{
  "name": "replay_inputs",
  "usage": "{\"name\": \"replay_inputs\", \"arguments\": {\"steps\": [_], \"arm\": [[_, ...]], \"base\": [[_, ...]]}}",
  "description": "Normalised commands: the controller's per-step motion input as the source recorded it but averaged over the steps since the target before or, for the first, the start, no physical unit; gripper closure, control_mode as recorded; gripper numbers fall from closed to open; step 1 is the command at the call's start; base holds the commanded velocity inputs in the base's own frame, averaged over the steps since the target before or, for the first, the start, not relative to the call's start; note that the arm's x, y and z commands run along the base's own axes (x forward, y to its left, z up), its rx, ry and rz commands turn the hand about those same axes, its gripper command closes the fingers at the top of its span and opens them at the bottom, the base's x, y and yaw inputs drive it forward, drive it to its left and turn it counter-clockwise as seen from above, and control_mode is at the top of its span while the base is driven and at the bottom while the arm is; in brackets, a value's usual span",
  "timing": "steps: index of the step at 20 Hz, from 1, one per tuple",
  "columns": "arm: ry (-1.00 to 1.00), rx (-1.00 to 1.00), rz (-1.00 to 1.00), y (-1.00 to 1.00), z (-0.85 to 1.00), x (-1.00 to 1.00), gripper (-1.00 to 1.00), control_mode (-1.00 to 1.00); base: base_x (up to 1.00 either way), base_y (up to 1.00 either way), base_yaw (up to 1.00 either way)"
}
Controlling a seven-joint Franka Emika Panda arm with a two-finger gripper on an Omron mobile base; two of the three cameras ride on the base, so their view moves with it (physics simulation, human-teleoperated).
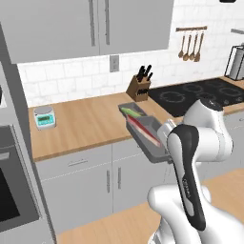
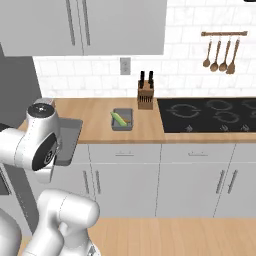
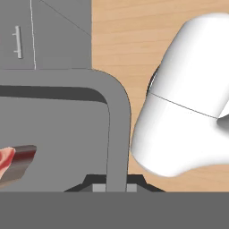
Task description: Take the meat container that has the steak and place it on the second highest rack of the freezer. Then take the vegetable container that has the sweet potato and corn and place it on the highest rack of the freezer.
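Steak [image 1: 145, 130], a red slab with a paler edge, lies lengthwise in the grey meat container [image 1: 151, 143], which hangs in the air in front of the worktop [image 1: 86, 125], level with the cabinet fronts and clear of the wooden surface. In the hand view one end of the steak shows at the left inside the tray, and the container's rounded rim runs straight down to the claw [image 3: 114, 187], whose dark fingertips [image 3: 97, 184] are closed on that rim at the bottom edge. The claw is thus gripping the meat container by its wall.

In the right base view the same tray appears as a grey slab beside the arm's upper joint, tipped slightly out from the worktop edge.

Behind it, on the worktop, rests the vegetable container [image 2: 122, 120] with the light-green corn [image 2: 118, 118] lying across it. A wooden knife block [image 2: 145, 97] stands just beyond that tray, against the tiled wall. A black cooktop [image 2: 210, 114] fills the worktop to the right, with wooden utensils [image 2: 220, 53] hanging above it. A small kitchen scale [image 1: 45, 117] sits at the far left of the worktop.
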Motion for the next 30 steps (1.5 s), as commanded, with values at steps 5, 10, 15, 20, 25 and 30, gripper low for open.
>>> {"name": "replay_inputs", "arguments": {"steps": [5,10,15,20,25,30], "arm": [[0.00,0.00,0.00,0.00,0.00,0.00,1.00,1.00],[0.00,0.00,0.00,0.00,0.00,0.00,1.00,1.00],[0.00,0.00,0.00,0.00,0.00,0.00,1.00,1.00],[0.00,0.00,0.00,0.00,0.00,0.00,1.00,1.00],[0.00,0.00,0.00,0.00,0.00,0.00,1.00,1.00],[0.00,0.00,0.00,0.00,0.00,0.00,1.00,1.00]], "base": [[-0.74,0.34,-0.03],[-0.51,0.60,0.41],[-0.02,0.74,0.85],[0.03,0.67,0.86],[0.60,0.68,0.69],[1.00,0.64,0.48]]}}
